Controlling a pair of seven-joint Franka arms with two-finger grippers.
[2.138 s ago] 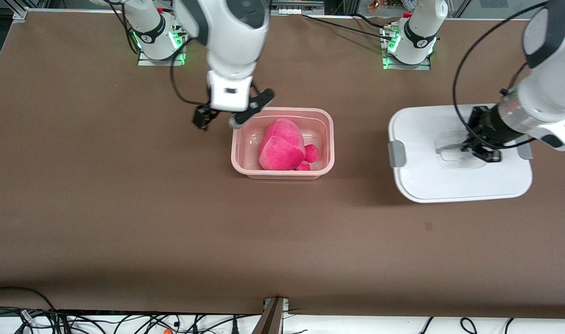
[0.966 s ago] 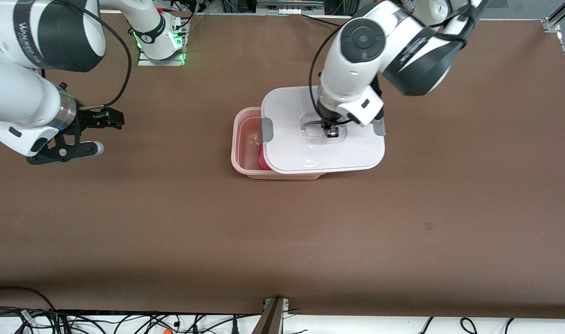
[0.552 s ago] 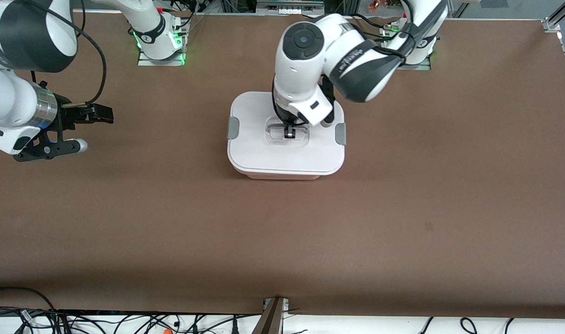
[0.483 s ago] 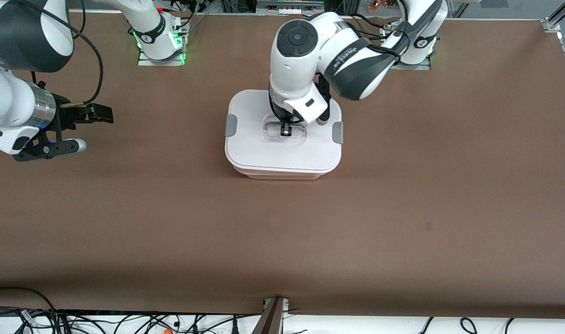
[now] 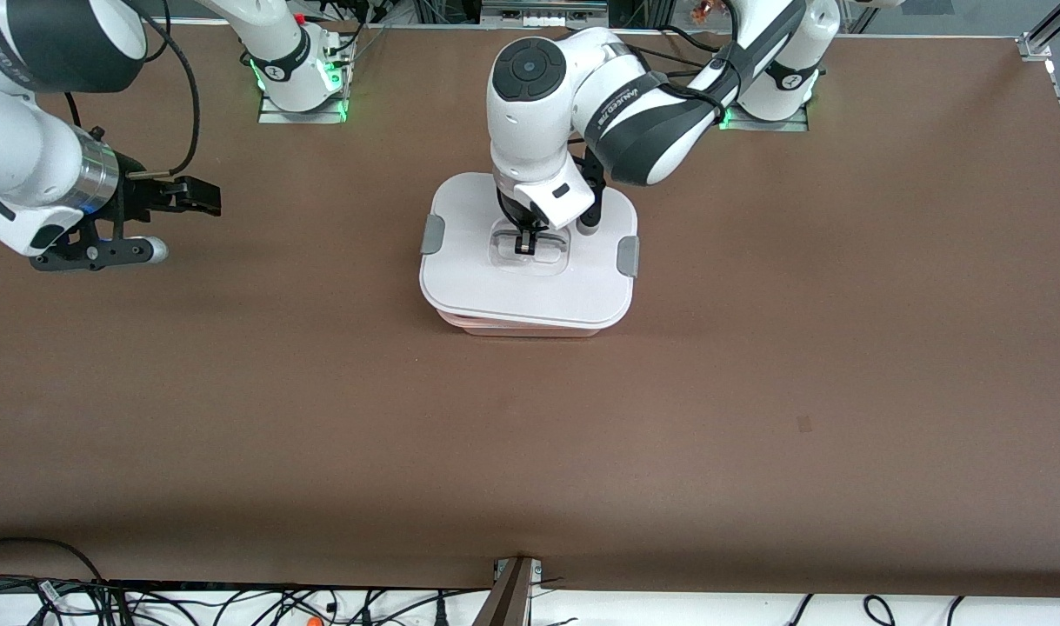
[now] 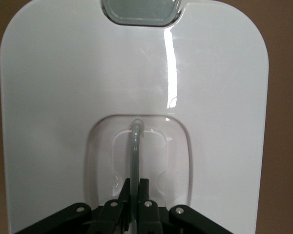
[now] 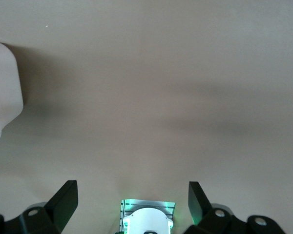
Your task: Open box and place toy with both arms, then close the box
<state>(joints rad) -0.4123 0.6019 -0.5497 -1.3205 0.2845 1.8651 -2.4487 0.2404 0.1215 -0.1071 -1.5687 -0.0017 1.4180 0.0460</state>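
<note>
Seating lid (image 5: 530,278) squarely on box (image 5: 519,328) at table centre: left gripper (image 5: 524,247) stays clamped on clear handle (image 6: 135,146), should lower evenly, then release. Toy hidden. Right gripper (image 5: 151,224) waits, jaws apart, over right arm's table end.

a wide flat table covered in matte brown material (image 5: 756,365) is stretching out under my two arms. a rounded-rectangular translucent pink plastic box (image 5: 521,327) is sitting directly on it near the middle, about midway between my two bases, with its white plastic lid (image 5: 495,287) lying across the top and overhanging the pink rim. my two metal base plates, the right one (image 5: 303,111) and the left one (image 5: 763,122), are sitting on the table along the edge farthest from the front camera, glowing green.
</note>
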